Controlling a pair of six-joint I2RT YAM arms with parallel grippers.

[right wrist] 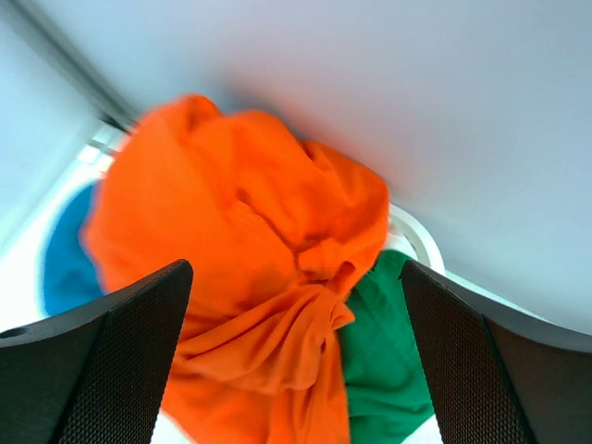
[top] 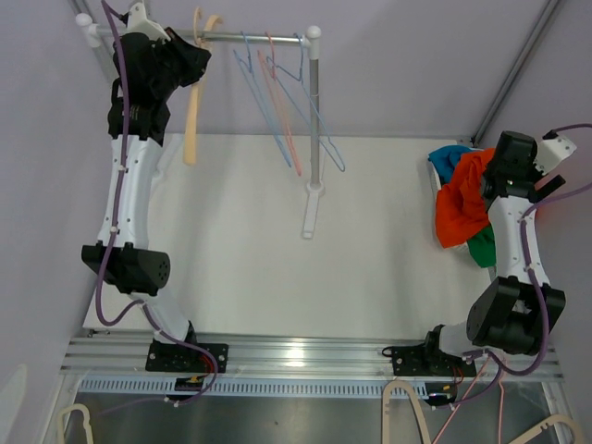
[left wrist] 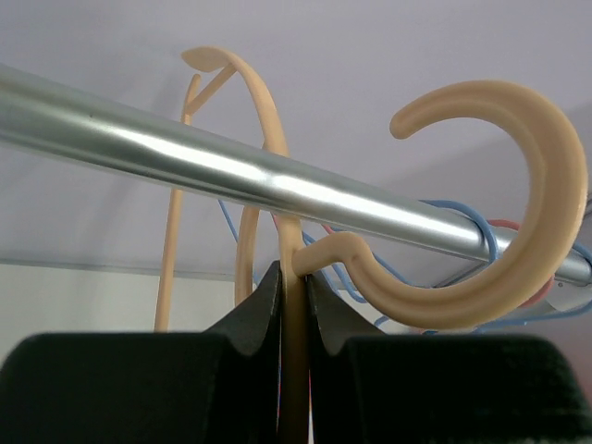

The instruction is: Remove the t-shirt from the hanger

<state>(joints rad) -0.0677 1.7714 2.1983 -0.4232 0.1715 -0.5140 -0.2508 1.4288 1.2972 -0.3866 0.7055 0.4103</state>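
Note:
A beige plastic hanger [top: 191, 129], bare of any shirt, hangs by the metal rail [top: 250, 38] at the back left. My left gripper [top: 194, 69] is shut on its neck [left wrist: 294, 277] just below the rail [left wrist: 231, 166]; its hook [left wrist: 518, 231] curls up in front of the rail. Its shoulder end sits behind the rail. The orange t-shirt [top: 460, 208] lies crumpled on a clothes pile at the right. My right gripper [top: 488, 176] is open and empty just above the orange t-shirt [right wrist: 250, 231], its fingers [right wrist: 120, 361] apart on either side.
Blue and pink wire hangers [top: 277, 102] hang on the rail. The rack post [top: 314, 120] stands mid-table on a white base [top: 312, 217]. A green garment [right wrist: 384, 361] and a blue one [right wrist: 65, 259] lie under the orange shirt in a white basket [right wrist: 421, 236]. Spare beige hangers [top: 407, 407] lie below the table's front edge.

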